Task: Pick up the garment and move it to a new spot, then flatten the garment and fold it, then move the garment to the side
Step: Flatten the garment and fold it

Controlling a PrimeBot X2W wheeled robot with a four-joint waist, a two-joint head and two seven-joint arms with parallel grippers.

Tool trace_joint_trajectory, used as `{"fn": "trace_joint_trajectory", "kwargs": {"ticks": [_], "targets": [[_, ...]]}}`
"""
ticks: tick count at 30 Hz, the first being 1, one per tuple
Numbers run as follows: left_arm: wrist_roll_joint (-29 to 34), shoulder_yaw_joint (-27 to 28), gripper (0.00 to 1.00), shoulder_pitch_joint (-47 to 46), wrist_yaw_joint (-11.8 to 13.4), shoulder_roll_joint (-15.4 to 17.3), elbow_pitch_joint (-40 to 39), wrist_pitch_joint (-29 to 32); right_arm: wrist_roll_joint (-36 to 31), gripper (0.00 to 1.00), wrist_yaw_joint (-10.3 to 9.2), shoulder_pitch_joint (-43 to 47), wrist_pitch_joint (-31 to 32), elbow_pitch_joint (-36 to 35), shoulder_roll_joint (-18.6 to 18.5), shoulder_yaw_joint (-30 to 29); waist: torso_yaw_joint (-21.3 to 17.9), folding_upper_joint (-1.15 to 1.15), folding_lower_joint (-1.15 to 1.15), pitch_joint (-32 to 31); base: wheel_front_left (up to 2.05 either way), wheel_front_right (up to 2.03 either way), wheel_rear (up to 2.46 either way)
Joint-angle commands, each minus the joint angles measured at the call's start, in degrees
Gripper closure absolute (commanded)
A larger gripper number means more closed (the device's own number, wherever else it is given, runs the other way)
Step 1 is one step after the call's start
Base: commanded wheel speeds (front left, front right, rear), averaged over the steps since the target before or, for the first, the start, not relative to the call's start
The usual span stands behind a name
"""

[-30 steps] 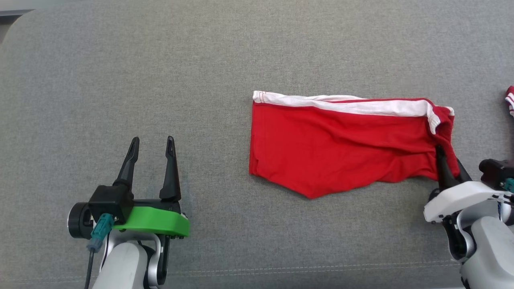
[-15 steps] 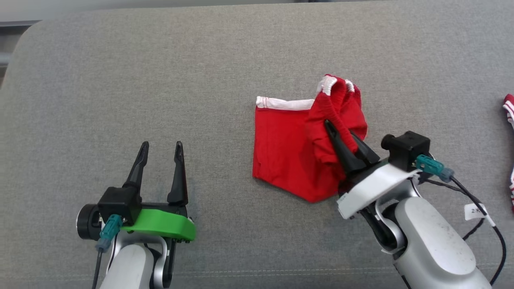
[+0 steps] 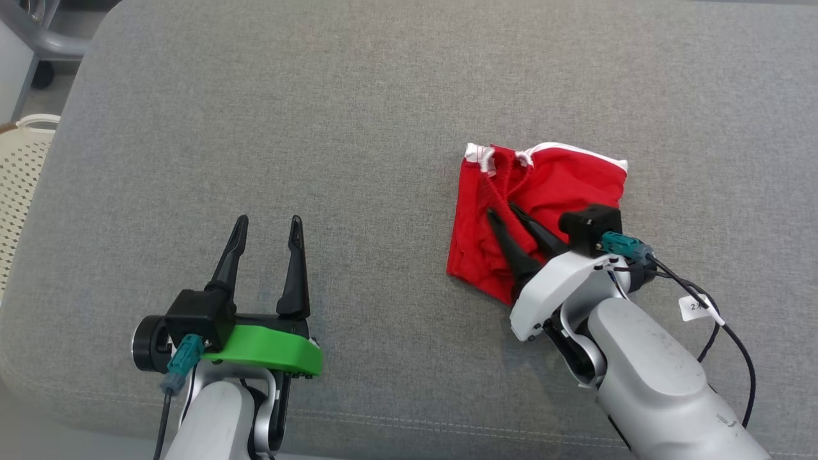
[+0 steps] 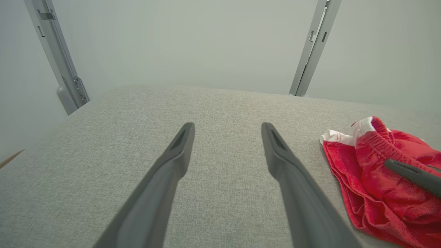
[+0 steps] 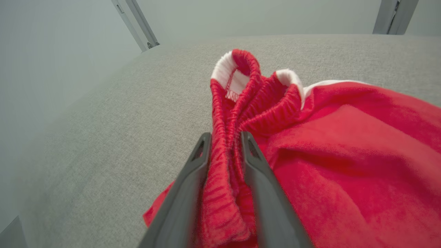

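Note:
The red garment (image 3: 562, 185), shorts with a white side stripe, lies folded over itself on the grey cushion, right of centre. My right gripper (image 3: 501, 211) rests on its left half, shut on a bunched strip of the red ribbed band. In the right wrist view that band runs between the two fingers (image 5: 225, 136) and the garment (image 5: 344, 137) spreads out to the right. My left gripper (image 3: 268, 220) stands open over bare cushion at the lower left, well apart from the cloth. The left wrist view has the open fingers (image 4: 227, 125) with the garment (image 4: 372, 186) off to the right.
The grey cushion (image 3: 319, 115) reaches across the view, with its rounded left edge near a cream perforated basket (image 3: 19, 172) on the floor. A grey furniture leg (image 3: 45, 41) stands at the top left. Two metal posts (image 4: 315, 44) rise behind the cushion.
My right gripper has carried the garment's right end across to the left, doubling the cloth over itself. The camera has shifted as well. The left gripper has stayed open in place.

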Motion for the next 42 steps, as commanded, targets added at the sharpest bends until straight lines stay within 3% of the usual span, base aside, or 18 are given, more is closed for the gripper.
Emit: {"fn": "trace_joint_trajectory", "kwargs": {"ticks": [1,10,17,20,28,34,42], "targets": [[0.4,0.3,0.0,-0.7,-0.2,-0.2,-0.3,-0.2,0.5,0.0,-0.03,-1.2,-1.0,1.2,0.3,1.0,0.7,0.0,0.0,1.1,0.0,0.0,0.0],[1.0,1.0,0.0,-1.3,-0.8,-0.7,0.0,-0.2,3.1,0.0,-0.03,-2.9,-2.6,3.0,1.5,10.6,-0.7,0.0,0.0,1.6,0.0,0.0,0.0],[1.6,1.6,0.0,-1.0,-0.8,-0.9,0.1,-0.2,1.6,0.0,-0.03,-2.4,-5.2,-0.9,0.5,12.6,-2.3,0.0,0.0,1.1,0.0,0.0,0.0],[2.0,2.1,0.0,-0.4,-0.7,-0.6,0.2,-0.2,-0.5,0.0,-0.04,-0.4,-5.9,-4.7,-0.7,9.7,-3.3,0.0,0.0,0.5,0.0,0.0,0.0],[2.5,3.0,0.0,0.7,-0.2,1.0,-0.2,-0.2,-5.7,0.0,-0.03,8.7,-6.5,-15.5,-2.8,-6.8,-6.9,0.0,0.0,-1.6,0.0,0.0,0.0],[2.2,3.2,0.0,1.3,0.1,2.1,-0.1,0.5,-11.8,0.0,-0.03,15.2,-4.7,-19.9,-3.0,-16.6,-9.4,0.0,0.0,-3.3,0.0,0.0,0.0],[2.1,2.5,0.0,3.0,0.5,2.8,-0.3,1.9,-15.8,0.0,-0.04,21.7,-2.1,-23.8,-2.5,-22.6,-11.1,0.0,0.0,-5.8,0.0,0.0,0.0]]}}
